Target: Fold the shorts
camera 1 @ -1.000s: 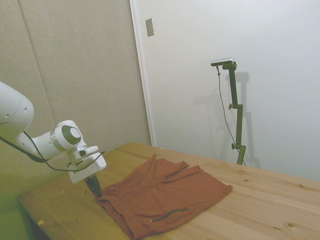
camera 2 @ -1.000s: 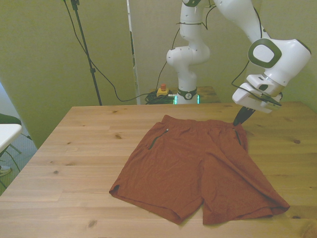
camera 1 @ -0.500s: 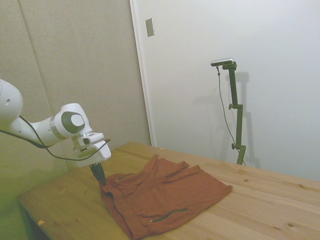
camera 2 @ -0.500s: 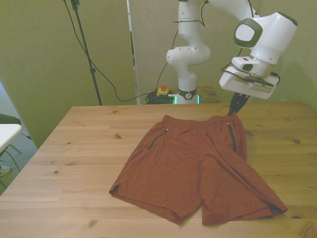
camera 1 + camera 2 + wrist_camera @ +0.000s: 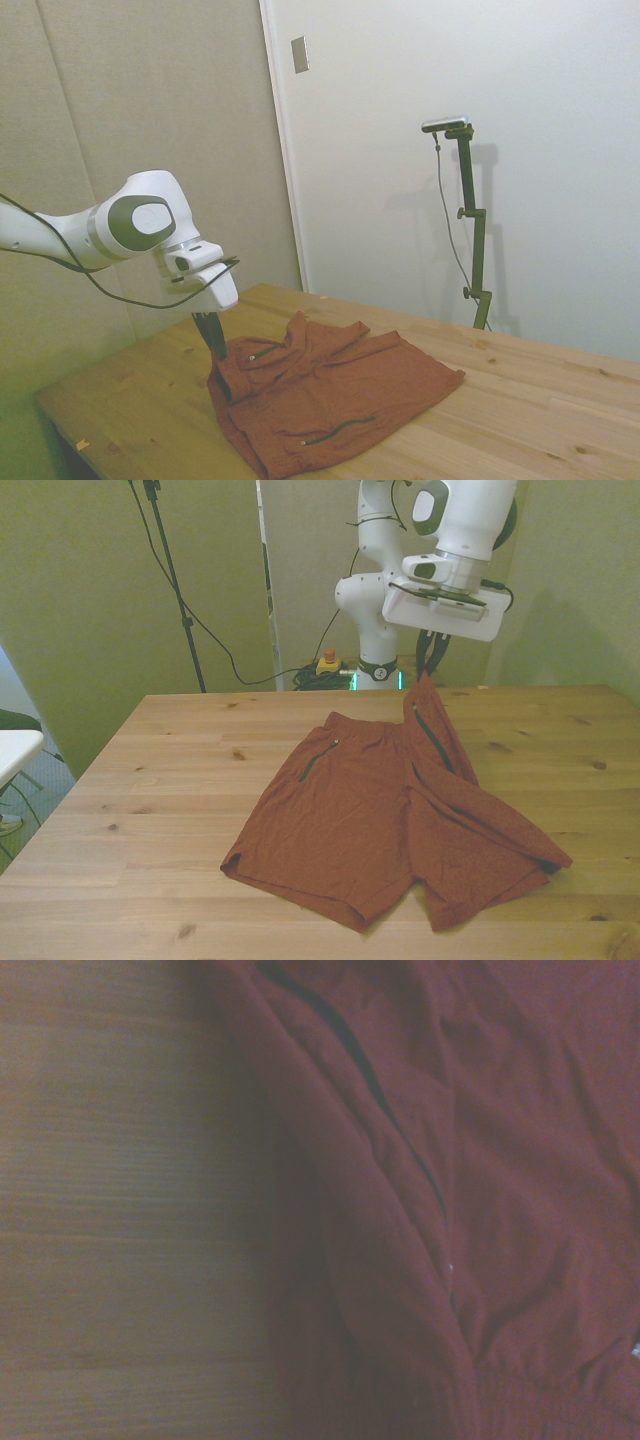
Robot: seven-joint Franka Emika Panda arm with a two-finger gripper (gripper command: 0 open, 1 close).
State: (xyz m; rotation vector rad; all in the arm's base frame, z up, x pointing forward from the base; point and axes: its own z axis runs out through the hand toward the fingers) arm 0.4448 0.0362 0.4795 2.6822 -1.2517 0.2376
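Tool (image 5: 428, 670) clenched on the shorts' (image 5: 380, 820) waistband corner, lifted off table (image 5: 150, 780); 9 o'clock side bare wood.

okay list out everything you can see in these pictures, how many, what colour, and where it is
shorts: one, rust-red with dark zip lines, spread on the table; the waist corner at the front view's right is lifted off the wood by the gripper, the rest lies flat
table: one, light wood, under the shorts
red button box: one, red on yellow, behind the table's far edge beside the arm's base
cables: several, black, hanging behind the table at the front view's left
wall plate: one, grey, high on the wall in the side view
arm: one, white, reaching over the table
gripper: one, dark fingers, shut on the shorts' raised corner
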